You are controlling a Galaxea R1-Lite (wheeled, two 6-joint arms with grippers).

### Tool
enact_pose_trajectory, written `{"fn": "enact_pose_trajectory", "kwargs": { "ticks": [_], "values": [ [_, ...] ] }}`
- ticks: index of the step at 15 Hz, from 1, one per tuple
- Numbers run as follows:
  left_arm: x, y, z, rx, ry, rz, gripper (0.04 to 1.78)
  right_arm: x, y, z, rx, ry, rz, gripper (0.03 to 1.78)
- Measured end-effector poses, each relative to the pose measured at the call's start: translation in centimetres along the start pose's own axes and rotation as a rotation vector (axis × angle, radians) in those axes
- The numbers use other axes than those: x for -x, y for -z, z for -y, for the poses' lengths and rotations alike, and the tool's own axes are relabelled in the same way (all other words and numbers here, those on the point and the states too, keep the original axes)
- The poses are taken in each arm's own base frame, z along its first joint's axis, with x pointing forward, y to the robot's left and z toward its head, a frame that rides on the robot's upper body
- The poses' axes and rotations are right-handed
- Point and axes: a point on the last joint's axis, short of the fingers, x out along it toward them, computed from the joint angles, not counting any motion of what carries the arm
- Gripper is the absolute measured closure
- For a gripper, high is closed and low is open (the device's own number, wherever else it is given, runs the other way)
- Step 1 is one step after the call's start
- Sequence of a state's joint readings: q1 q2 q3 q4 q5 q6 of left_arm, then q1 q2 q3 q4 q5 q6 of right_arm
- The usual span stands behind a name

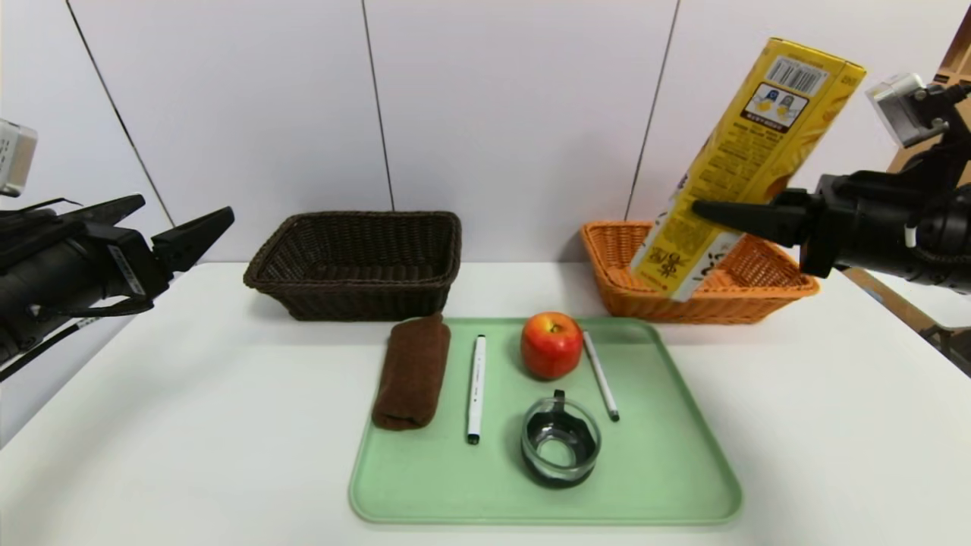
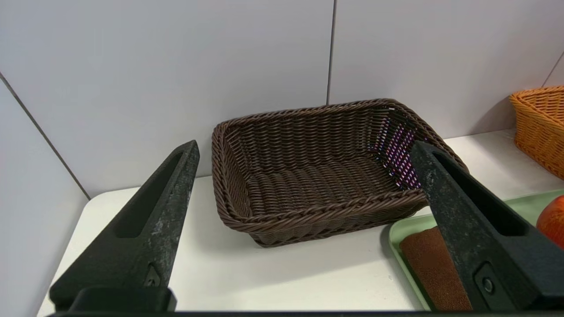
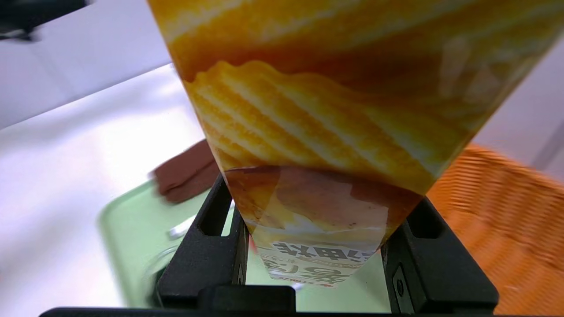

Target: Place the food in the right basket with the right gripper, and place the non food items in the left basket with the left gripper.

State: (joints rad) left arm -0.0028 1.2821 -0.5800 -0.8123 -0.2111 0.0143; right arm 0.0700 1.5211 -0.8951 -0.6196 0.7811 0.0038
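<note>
Right hand [image 1: 717, 216]: clamped on the yellow snack box [image 1: 747, 152], held tilted, its lower end over the orange wicker basket [image 1: 630, 292]. Left hand [image 1: 193, 231]: fingers apart, holding nothing, dark brown wicker basket [image 2: 317, 176] just ahead of it. Below and beside the right hand, green tray [image 1: 667, 485] on the counter [image 1: 152, 425]: apple [image 1: 551, 345], rolled brown towel [image 1: 412, 373], two white pens [image 1: 476, 388], glass cup [image 1: 560, 444].

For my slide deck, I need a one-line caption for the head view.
Right gripper holds the tilted snack box above the orange basket; left gripper waits open.
</note>
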Motion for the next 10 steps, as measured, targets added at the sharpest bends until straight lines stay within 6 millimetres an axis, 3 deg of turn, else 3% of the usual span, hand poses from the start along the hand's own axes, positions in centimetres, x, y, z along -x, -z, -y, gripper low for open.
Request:
{"fn": "enact_pose_trajectory", "kwargs": {
  "ticks": [5, 10],
  "values": [
    [-0.3, 0.4, -0.1, 0.013, -0.002, -0.016, 0.13, -0.4, 0.3, 6.2, -0.007, 0.328, 0.011, 1.0],
    [-0.3, 0.6, -0.1, 0.016, -0.002, -0.022, 0.13, -2.3, 2.8, 10.8, -0.016, 0.603, -0.024, 1.0]
  ]
}}
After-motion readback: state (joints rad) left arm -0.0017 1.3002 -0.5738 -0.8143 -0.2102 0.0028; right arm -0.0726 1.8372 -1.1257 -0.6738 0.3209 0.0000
